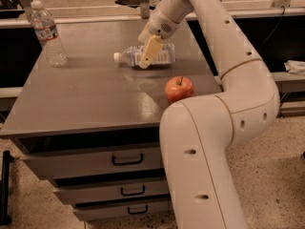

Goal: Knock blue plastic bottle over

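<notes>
The blue plastic bottle (143,56) lies on its side on the grey table (90,104), its white cap pointing left and its white-and-blue label facing up. My gripper (148,51) hangs from the white arm right over the bottle's middle, its cream fingers (150,50) pointing down in front of the label. Part of the bottle's body is hidden behind them.
A clear ridged bottle with a red-and-white label (47,33) stands upright at the table's far left corner. A red apple (179,89) sits near the right edge, beside my arm's big lower link (200,156). Drawers (126,159) are under the tabletop.
</notes>
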Motion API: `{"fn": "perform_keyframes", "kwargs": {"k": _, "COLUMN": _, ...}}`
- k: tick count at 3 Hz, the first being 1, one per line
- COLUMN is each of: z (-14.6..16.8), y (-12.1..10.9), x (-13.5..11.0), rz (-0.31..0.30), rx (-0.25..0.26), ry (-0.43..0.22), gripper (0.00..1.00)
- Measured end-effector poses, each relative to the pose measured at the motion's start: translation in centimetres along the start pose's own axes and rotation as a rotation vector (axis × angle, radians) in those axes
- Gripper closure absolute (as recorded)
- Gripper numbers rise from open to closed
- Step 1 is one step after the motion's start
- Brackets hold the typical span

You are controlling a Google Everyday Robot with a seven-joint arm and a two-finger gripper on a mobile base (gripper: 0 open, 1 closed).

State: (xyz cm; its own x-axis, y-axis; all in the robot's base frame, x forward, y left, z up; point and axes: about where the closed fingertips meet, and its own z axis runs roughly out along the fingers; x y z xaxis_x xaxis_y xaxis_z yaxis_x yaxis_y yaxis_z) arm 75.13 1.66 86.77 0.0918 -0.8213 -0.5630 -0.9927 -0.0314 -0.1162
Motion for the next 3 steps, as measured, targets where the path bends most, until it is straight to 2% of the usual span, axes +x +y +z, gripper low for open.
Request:
{"fn": "perform_keyframes", "kwargs": {"k": 1, "z": -0.6, "y": 0.1, "x": 0.2, "rz": 0.02, "rx": 0.005, "ry": -0.019, "gripper": 0.0}}
{"fn": "perform_keyframes", "kwargs": {"k": 2, "z": -2.3, "y": -0.1, "x": 1.0, "rz": 0.078, "rx": 0.029, "ry": -0.105, "gripper": 0.0}}
{"fn": "perform_keyframes", "kwargs": {"k": 3, "z": -6.0, "y": -0.5, "x": 3.2, "rz": 0.156, "rx": 0.094, "ry": -0.255, "gripper": 0.0}}
